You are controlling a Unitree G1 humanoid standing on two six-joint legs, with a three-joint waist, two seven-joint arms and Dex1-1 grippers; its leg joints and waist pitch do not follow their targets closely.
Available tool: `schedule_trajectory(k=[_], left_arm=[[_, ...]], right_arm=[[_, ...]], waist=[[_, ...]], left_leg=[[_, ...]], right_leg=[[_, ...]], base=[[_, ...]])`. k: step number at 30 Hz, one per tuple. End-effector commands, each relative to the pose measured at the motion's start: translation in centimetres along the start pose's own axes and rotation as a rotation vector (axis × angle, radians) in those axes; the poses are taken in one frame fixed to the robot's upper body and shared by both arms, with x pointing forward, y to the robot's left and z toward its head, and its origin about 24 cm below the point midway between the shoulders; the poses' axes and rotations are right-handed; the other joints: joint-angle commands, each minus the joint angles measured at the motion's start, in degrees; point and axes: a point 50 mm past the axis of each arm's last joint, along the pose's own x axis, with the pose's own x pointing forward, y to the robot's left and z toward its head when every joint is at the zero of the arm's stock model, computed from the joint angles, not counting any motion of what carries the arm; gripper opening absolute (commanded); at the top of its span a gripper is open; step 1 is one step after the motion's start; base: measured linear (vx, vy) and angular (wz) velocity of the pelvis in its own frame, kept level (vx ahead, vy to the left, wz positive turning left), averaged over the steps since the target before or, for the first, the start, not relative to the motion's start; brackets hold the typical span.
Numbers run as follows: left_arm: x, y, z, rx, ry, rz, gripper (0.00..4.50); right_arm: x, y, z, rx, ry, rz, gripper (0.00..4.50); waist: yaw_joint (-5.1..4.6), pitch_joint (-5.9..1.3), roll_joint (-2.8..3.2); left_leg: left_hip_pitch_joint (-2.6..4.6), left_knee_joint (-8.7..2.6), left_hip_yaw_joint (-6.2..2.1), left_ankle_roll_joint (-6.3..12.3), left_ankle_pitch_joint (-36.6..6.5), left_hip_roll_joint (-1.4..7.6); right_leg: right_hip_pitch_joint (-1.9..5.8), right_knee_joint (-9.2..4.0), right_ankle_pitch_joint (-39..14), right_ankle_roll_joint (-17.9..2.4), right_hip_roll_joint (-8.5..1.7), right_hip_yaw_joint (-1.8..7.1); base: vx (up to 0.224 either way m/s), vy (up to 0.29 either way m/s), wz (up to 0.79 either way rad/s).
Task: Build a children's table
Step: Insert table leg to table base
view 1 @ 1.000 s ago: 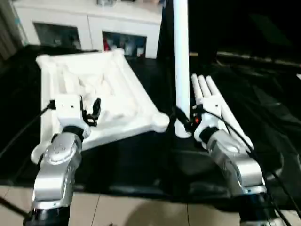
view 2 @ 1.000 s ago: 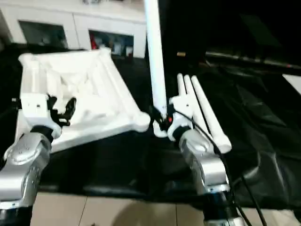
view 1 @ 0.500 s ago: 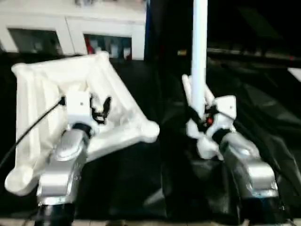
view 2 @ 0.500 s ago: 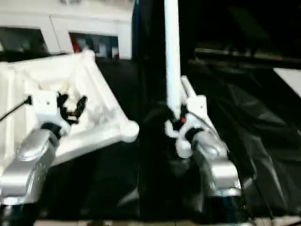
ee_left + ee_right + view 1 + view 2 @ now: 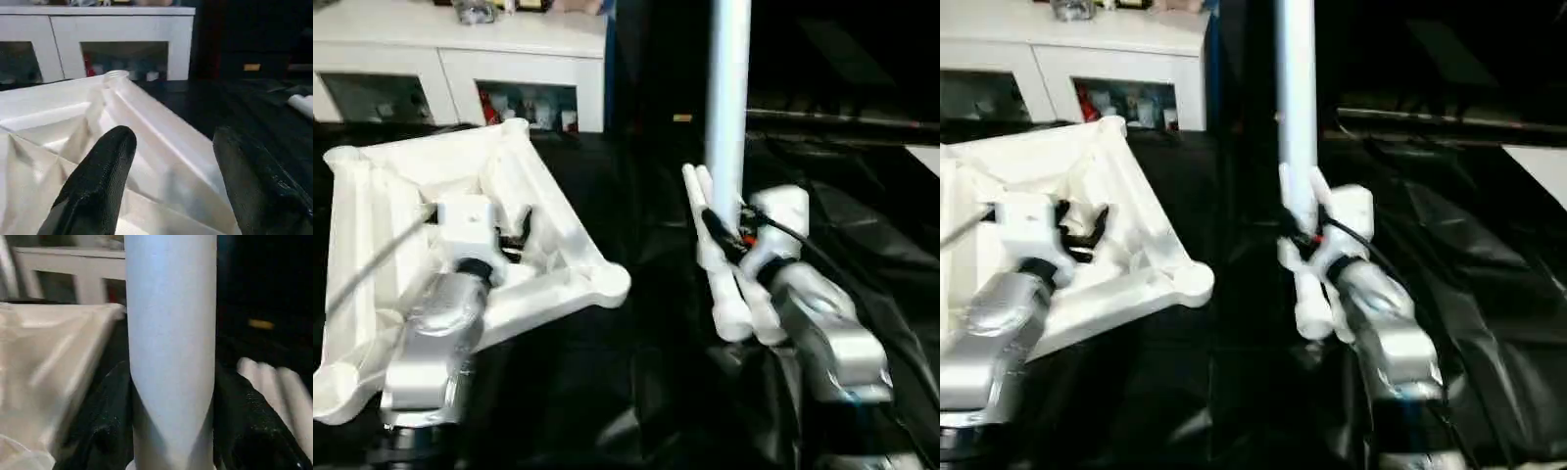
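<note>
1. While the right end effector (image 5: 724, 233) grips one white leg (image 5: 727, 98) standing upright, the other legs (image 5: 729, 294) lie beside it.
2. The left end effector (image 5: 171, 161) hangs open above the upside-down tabletop (image 5: 558, 235).

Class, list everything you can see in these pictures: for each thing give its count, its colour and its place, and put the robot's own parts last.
Tabletop: one, white, upside down on the black sheet, left side.
Held leg: one, white, upright in the right pincer.
Loose legs: white, count unclear, lying together on the sheet by the right arm.
Black sheet: one, covering the work surface.
Cabinet: one, white, behind.
Left pincer: black fingers, open, over the tabletop.
Right pincer: black fingers, closed on the held leg.
</note>
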Motion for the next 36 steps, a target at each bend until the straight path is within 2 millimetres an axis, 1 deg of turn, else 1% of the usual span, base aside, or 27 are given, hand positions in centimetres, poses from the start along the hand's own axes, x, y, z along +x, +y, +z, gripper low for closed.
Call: schedule_trajectory(k=[1, 2, 3, 4, 5, 6, 7, 8, 9, 10, 11, 12, 13, 14, 16, 17, 18, 20, 21, 22, 24, 27, 30, 31, 32, 34, 36], left_arm=[[0.4, -1.4, 0.9, -0.064, -0.036, -0.137, 3.19], [0.4, -2.0, 1.4, -0.122, -0.058, -0.214, 3.19], [0.4, -2.0, 1.5, -0.128, -0.06, -0.221, 3.3], [0.4, -2.9, 2.0, -0.197, -0.053, -0.334, 3.4], [0.4, -3.0, 2.1, -0.203, -0.052, -0.347, 3.4], [0.1, -4.7, 2.9, -0.251, -0.022, -0.558, 3.47], [0.0, -5.2, 3.3, -0.249, -0.018, -0.643, 3.55], [-0.1, -5.7, 3.8, -0.268, -0.02, -0.711, 3.63], [0.2, -6.1, 4.6, -0.314, -0.033, -0.767, 3.7], [0.4, -6.2, 5.0, -0.338, -0.041, -0.781, 3.77], [0.9, -6.5, 5.9, -0.398, -0.062, -0.809, 3.83], [1.5, -6.7, 6.5, -0.445, -0.068, -0.816, 3.91], [1.9, -6.9, 6.9, -0.475, -0.07, -0.821, 4.02], [2.1, -7.2, 7.3, -0.503, -0.075, -0.844, 4.13], [2.4, -7.6, 7.9, -0.54, -0.067, -0.888, 4.27], [2.6, -8.2, 8.6, -0.566, -0.07, -0.944, 4.27], [2.6, -8.2, 8.6, -0.566, -0.07, -0.944, 4.35], [2.6, -8.6, 8.9, -0.579, -0.064, -0.989, 4.44], [2.6, -8.8, 9.0, -0.569, -0.06, -1.001, 4.44], [2.6, -8.9, 9.1, -0.561, -0.056, -1.009, 4.44], [2.7, -9.3, 9.0, -0.561, -0.032, -1.008, 4.44], [3.0, -9.3, 8.8, -0.573, -0.009, -0.982, 4.44], [3.1, -9.2, 8.7, -0.599, -0.005, -0.96, 4.44], [3.1, -9.2, 8.7, -0.599, -0.004, -0.959, 4.44], [3.2, -9.1, 8.6, -0.595, 0.002, -0.929, 4.44], [3.4, -9.0, 8.5, -0.586, 0.005, -0.902, 4.17], [4.1, -8.7, 8.4, -0.574, 0.008, -0.792, 4.06]], right_arm=[[0.0, -0.5, 0.6, 0.02, -0.035, 0.03, 1.89], [0.1, -0.4, 0.9, 0.044, -0.042, 0.066, 1.89], [0.1, -0.4, 0.9, 0.047, -0.043, 0.069, 1.89], [0.2, -0.2, 1.2, 0.064, -0.043, 0.127, 1.89], [0.2, -0.1, 1.2, 0.067, -0.043, 0.134, 1.89], [0.2, 0.4, 1.8, 0.113, -0.045, 0.245, 1.89], [0.3, 0.5, 2.1, 0.123, -0.05, 0.283, 1.89], [0.3, 0.7, 2.3, 0.136, -0.049, 0.316, 1.89], [0.3, 0.9, 2.6, 0.15, -0.049, 0.37, 1.89], [0.3, 1.0, 2.7, 0.151, -0.047, 0.387, 1.89], [0.3, 1.1, 2.8, 0.157, -0.037, 0.431, 1.89], [0.2, 1.4, 2.9, 0.156, -0.031, 0.472, 1.89], [0.1, 1.5, 3.0, 0.156, -0.026, 0.498, 1.89], [0.0, 1.7, 3.0, 0.161, -0.019, 0.522, 1.89], [-0.2, 1.9, 3.1, 0.171, -0.011, 0.556, 1.89], [-0.4, 2.2, 3.2, 0.179, 0.0, 0.597, 1.89], [-0.4, 2.2, 3.2, 0.179, 0.0, 0.597, 1.89], [-0.6, 2.4, 3.3, 0.189, 0.008, 0.624, 1.89], [-0.6, 2.4, 3.2, 0.187, 0.014, 0.63, 1.89], [-0.6, 2.4, 3.2, 0.186, 0.018, 0.633, 1.89], [-0.6, 2.5, 3.2, 0.186, 0.024, 0.642, 1.89], [-0.6, 2.6, 3.3, 0.192, 0.028, 0.655, 1.89], [-0.5, 2.7, 3.4, 0.189, 0.031, 0.66, 1.89], [-0.5, 2.7, 3.4, 0.188, 0.031, 0.66, 1.89], [-0.4, 2.8, 3.3, 0.171, 0.036, 0.655, 1.89], [-0.2, 2.8, 3.3, 0.15, 0.036, 0.639, 1.89], [0.7, 2.7, 3.1, 0.069, 0.039, 0.541, 1.89]], waist=[[0.06, -4.87, 0.4], [1.0, -5.27, 0.31], [1.18, -5.6, 0.24], [1.37, -5.42, 0.33], [1.46, -5.04, 0.24], [1.53, -4.34, 0.23], [1.58, -4.01, 0.57], [1.33, -3.18, 0.61], [1.24, -2.93, 0.33], [1.45, -2.88, 0.58], [1.24, -2.35, 0.2], [1.55, -2.34, 0.35], [1.56, -1.89, -0.06], [1.76, -1.72, -0.06], [1.47, -1.65, -0.48], [1.59, -1.91, -0.34], [1.74, -2.18, -0.36], [1.7, -2.31, -0.5], [1.62, -2.41, -0.86], [1.64, -2.54, -0.57], [1.7, -2.81, -0.55], [1.67, -3.07, -0.84], [1.95, -3.9, -0.79], [1.97, -4.06, -0.89], [2.06, -3.97, -1.17], [2.03, -3.64, -1.36], [1.97, -3.43, -1.14]], left_leg=[[0.89, -1.92, -1.19, 11.51, 20.66, 2.94], [-0.17, -1.24, -0.93, 9.52, 27.52, 2.29], [-0.2, -0.91, -0.94, 8.26, 29.53, 2.22], [-0.73, -0.82, -0.79, 5.93, 28.92, 2.05], [-1.16, -1.36, -0.67, 3.64, 22.98, 2.26], [-0.86, -2.2, -0.24, 1.7, 12.81, 2.59], [-0.84, -2.74, -0.28, 0.79, 7.31, 2.81], [-0.61, -3.88, -0.12, -1.33, -2.15, 3.22], [-0.31, -4.25, -0.03, -2.13, -5.33, 3.36], [0.28, -4.56, 0.29, -2.99, -9.47, 3.49], [0.22, -4.88, 0.88, -3.47, -11.61, 3.49], [0.58, -4.93, 0.96, -3.77, -12.91, 3.62], [0.58, -5.21, 1.24, -4.05, -15.0, 3.4], [1.0, -5.36, 1.17, -4.23, -16.26, 3.5], [0.29, -5.99, 0.73, -4.69, -16.24, 3.48], [0.37, -5.94, 0.69, -4.75, -15.31, 3.46], [0.56, -5.83, 0.72, -4.56, -13.95, 3.59], [0.24, -5.89, 0.78, -4.1, -12.08, 3.58], [0.08, -5.92, 0.83, -3.91, -11.02, 3.6], [0.13, -5.88, 0.86, -3.7, -9.5, 3.62], [0.3, -5.81, 1.1, -3.35, -8.37, 3.56], [-0.11, -5.52, 1.29, -2.04, -4.28, 3.45], [-0.32, -4.7, 1.37, -0.32, 1.34, 3.31], [-0.58, -4.33, 1.47, 0.88, 4.38, 3.18], [-0.82, -4.22, 1.58, 1.91, 5.12, 3.08], [-0.81, -4.45, 1.71, 2.06, 2.26, 3.22], [-0.73, -4.65, 1.65, 1.17, 0.89, 3.44]], right_leg=[[0.75, -0.6, 26.18, -11.1, -4.82, 3.06], [0.52, 0.53, 36.76, -10.41, -4.41, 3.32], [0.37, 1.12, 40.45, -10.17, -4.17, 3.24], [0.14, 1.29, 42.47, -9.42, -3.65, 2.98], [-0.05, 0.91, 38.6, -9.35, -4.1, 2.87], [-0.51, -0.14, 29.44, -10.0, -4.51, 2.89], [-0.58, -0.61, 23.28, -10.53, -4.69, 2.9], [-0.58, -1.72, 12.35, -11.03, -4.91, 3.12], [-0.55, -2.09, 8.03, -11.18, -5.0, 3.22], [-0.73, -2.73, 1.89, -11.41, -5.31, 3.4], [-0.87, -3.29, -2.93, -11.27, -5.33, 3.59], [-1.08, -3.71, -5.61, -11.01, -5.53, 3.61], [-1.0, -4.43, -11.74, -9.77, -5.64, 3.77], [-1.34, -5.22, -16.5, -8.37, -5.92, 3.94], [-0.63, -5.51, -21.36, -6.12, -6.02, 3.72], [-0.82, -5.63, -21.77, -4.96, -6.01, 3.77], [-1.06, -5.52, -19.42, -5.02, -5.97, 3.91], [-0.95, -5.14, -15.99, -5.9, -5.78, 3.86], [-0.81, -5.08, -14.64, -6.12, -5.73, 3.8], [-0.9, -4.83, -12.02, -6.66, -5.56, 3.72], [-0.93, -4.6, -7.44, -7.81, -5.43, 3.69], [-0.58, -3.94, 0.63, -9.23, -5.22, 3.58], [-0.34, -2.87, 10.04, -10.4, -5.09, 3.48], [-0.52, -2.4, 15.26, -11.17, -4.82, 3.37], [-0.58, -2.27, 17.03, -11.77, -4.81, 3.3], [-0.66, -2.7, 13.63, -12.05, -4.99, 3.31], [-0.9, -2.94, 10.86, -11.73, -5.06, 3.32]], base=[[0.0, 0.0, 0.0], [0.0, 0.0, 0.0], [0.0, 0.0, 0.0], [0.0, 0.0, 0.0], [0.0, 0.0, 0.0], [-0.061, -0.008, -0.01], [-0.079, -0.014, 0.0], [-0.079, -0.014, 0.0], [-0.092, -0.016, 0.0], [-0.099, -0.018, 0.03], [-0.099, -0.018, 0.03], [-0.094, -0.017, 0.03], [-0.08, -0.015, 0.05], [-0.08, -0.015, 0.05], [-0.033, -0.003, -0.01], [0.0, 0.0, 0.0], [0.0, 0.0, 0.0], [0.0, 0.0, 0.0], [0.0, 0.0, 0.0], [0.0, 0.0, 0.0], [0.0, 0.0, 0.0], [0.0, 0.0, 0.0], [0.0, 0.0, 0.0], [0.0, 0.0, 0.0], [0.0, 0.0, 0.0], [0.0, 0.0, 0.0], [0.0, 0.0, 0.0]])
